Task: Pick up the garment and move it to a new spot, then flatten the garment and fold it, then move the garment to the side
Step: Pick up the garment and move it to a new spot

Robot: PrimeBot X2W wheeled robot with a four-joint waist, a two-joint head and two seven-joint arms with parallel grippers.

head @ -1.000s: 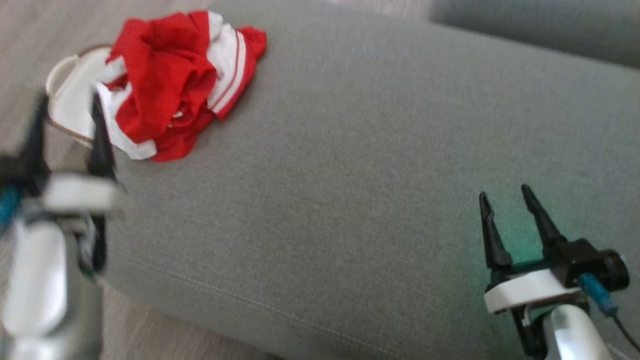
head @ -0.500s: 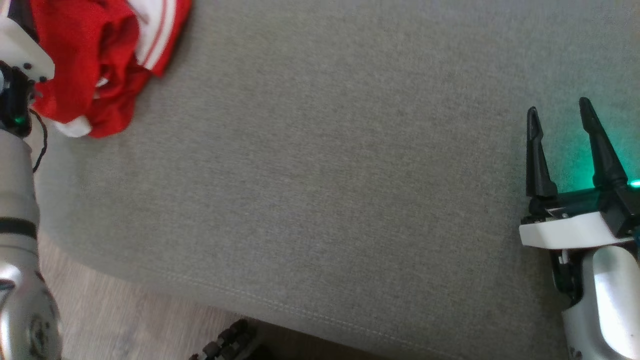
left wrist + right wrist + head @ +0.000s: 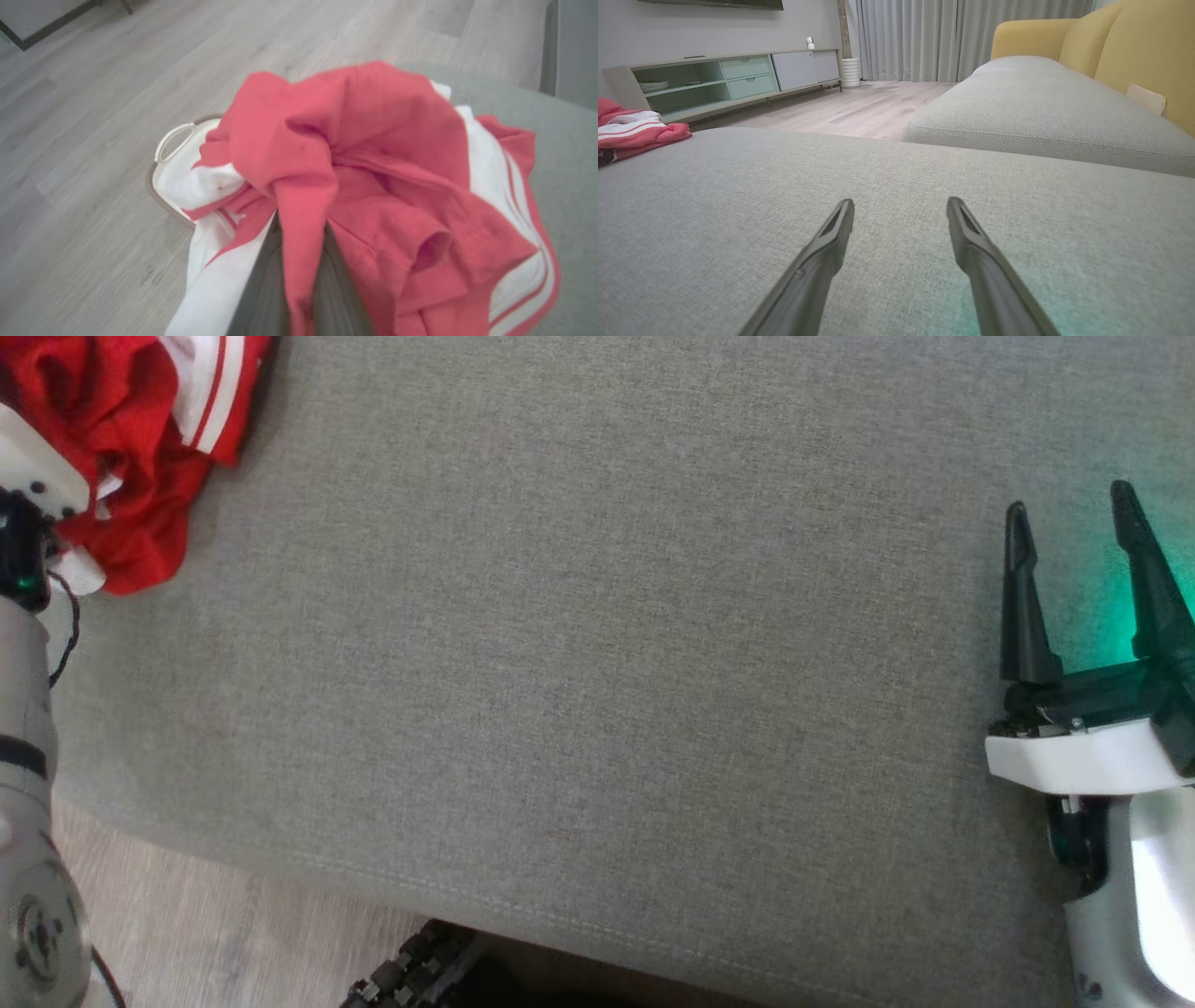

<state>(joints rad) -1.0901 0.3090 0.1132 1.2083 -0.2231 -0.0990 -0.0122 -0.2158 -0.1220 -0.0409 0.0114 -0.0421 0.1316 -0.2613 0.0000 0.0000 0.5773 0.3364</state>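
Nearest the robot, the right end effector hung just over the right side of a broad grey woven-fabric sofa cushion. Its two long dark fingers were spread wide, and a green glow fell on the cloth beside them.

Across at the cushion's far left corner sat the crumpled red garment with white striped panels, heaped up and reaching to the cushion's edge. The left end effector was buried in that heap, its fingers pressed together and pinching a fold of the red cloth that rose between them.

Just beyond the garment, over the pale wood-plank floor, showed a white basket with a loop handle, partly hidden behind the white cloth.

Farther off were a second grey seat cushion, a yellow sofa back, a low pale-green cabinet against the wall, and grey curtains.
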